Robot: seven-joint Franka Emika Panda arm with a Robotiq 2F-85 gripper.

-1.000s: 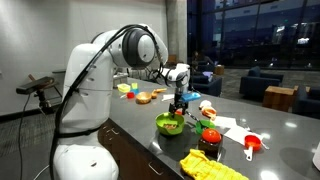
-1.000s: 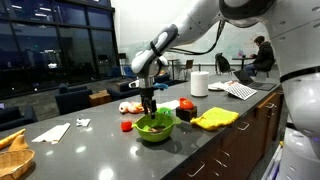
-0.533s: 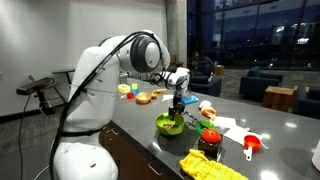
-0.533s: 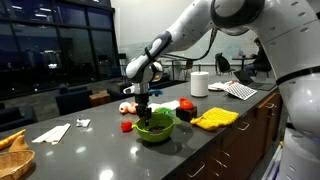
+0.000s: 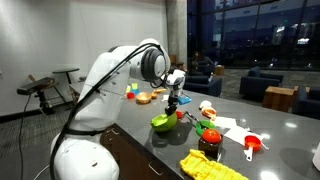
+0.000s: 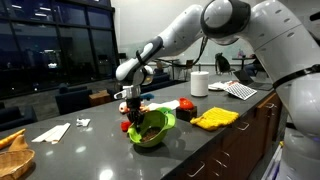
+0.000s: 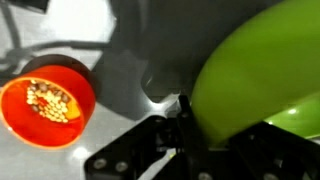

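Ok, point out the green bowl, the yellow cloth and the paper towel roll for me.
green bowl [image 6: 152, 130], in an exterior view, its middle.
yellow cloth [image 6: 215, 118], in an exterior view, its middle.
paper towel roll [image 6: 199, 84], in an exterior view, its side.

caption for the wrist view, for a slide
Claw pinching the rim of a green bowl, a small red cup with speckled contents beside it on the grey counter.

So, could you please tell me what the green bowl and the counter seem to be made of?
The bowl is probably plastic: an even lime colour, smooth, with soft glossy highlights. The counter is grey, smooth and semi-matte with a dull sheen. It could be stone or laminate; the look leaves that open.
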